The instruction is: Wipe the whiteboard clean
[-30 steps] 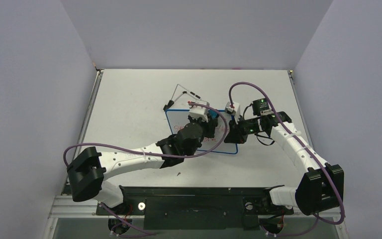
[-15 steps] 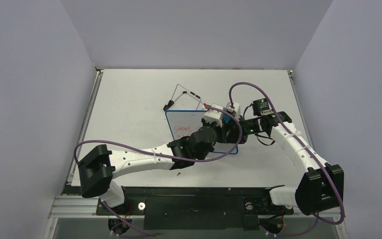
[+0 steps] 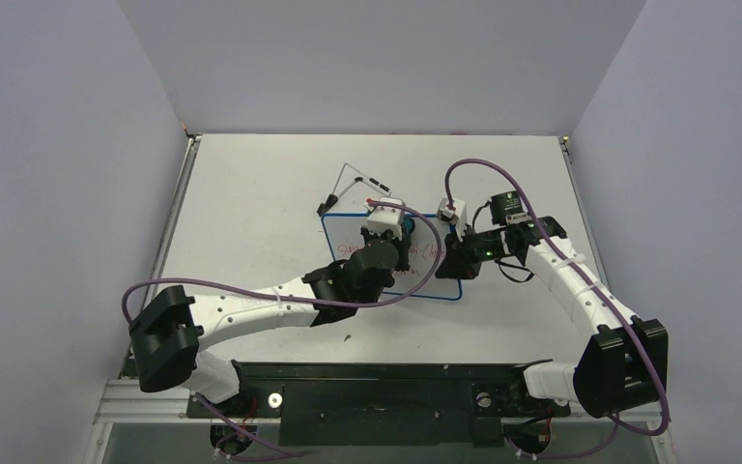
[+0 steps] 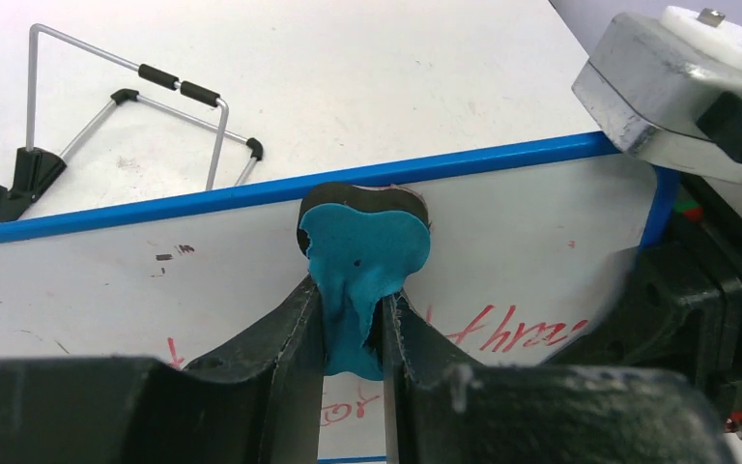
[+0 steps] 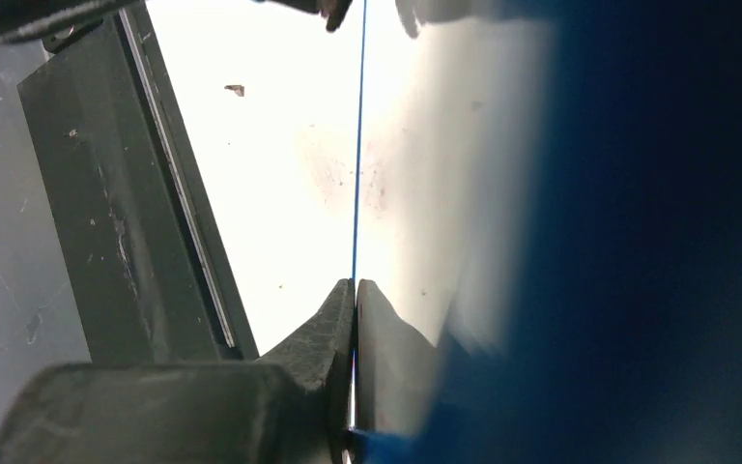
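Observation:
The whiteboard (image 3: 347, 232), white with a thin blue rim, is held up at a tilt over the table at mid-centre. Red handwriting (image 4: 522, 329) shows on it. My left gripper (image 3: 396, 238) is over the board's upper middle and is shut on a blue-black eraser (image 4: 365, 242), which presses on the board (image 4: 203, 261) close to its far rim. My right gripper (image 3: 457, 263) is shut on the board's right edge; in the right wrist view its jaws (image 5: 355, 285) pinch the thin blue edge of the whiteboard (image 5: 358, 145).
The black wire stand (image 3: 353, 186) lies detached on the table behind the board's far left corner, also in the left wrist view (image 4: 126, 106). A black rail (image 3: 377, 387) runs along the near edge. Grey walls stand on three sides. A small dark speck (image 3: 347, 337) lies near the front.
My left gripper swept right across the board with the eraser, then back left to about where it was a second ago. The right gripper has not moved.

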Available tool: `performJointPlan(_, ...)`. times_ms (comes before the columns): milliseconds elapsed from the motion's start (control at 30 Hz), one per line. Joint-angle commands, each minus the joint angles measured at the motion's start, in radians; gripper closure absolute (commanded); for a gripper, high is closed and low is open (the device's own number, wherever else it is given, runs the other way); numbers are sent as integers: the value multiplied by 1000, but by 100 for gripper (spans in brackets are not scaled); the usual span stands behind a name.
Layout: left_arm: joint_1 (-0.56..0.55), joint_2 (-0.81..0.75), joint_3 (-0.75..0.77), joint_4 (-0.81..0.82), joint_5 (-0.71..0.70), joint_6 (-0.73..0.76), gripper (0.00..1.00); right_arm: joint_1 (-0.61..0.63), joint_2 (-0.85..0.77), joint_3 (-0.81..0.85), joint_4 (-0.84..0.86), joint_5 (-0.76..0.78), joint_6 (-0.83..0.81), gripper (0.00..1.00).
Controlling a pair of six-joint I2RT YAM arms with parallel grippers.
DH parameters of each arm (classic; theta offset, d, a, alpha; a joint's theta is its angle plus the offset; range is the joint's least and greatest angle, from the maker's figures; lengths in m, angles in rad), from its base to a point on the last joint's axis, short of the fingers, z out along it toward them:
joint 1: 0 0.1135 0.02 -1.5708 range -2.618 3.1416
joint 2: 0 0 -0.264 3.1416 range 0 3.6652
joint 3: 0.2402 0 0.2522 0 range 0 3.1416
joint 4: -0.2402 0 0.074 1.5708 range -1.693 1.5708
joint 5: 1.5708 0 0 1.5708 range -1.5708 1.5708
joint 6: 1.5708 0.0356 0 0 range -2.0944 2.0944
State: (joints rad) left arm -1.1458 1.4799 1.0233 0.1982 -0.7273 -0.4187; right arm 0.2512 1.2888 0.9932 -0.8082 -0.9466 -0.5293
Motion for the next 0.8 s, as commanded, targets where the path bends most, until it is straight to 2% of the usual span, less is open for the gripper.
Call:
performJointPlan(0,53,-4,4,-27,-78,11,100,33,-12,18,-72,-26,-83,100)
performJointPlan(333,-53,87,176,-57,10,105,100,33,-11,18,-74,-27,-84,100)
performJointPlan(533,-95,140,233,-70,133,136,100,32,-12,20,-76,-27,-87,100)
performJointPlan(667,-95,189,302,-179,165,153,100,32,-11,20,-77,-27,-87,100)
performJointPlan(767,-95,217,344,-335,96,152,100,32,-11,20,-77,-27,-87,100)
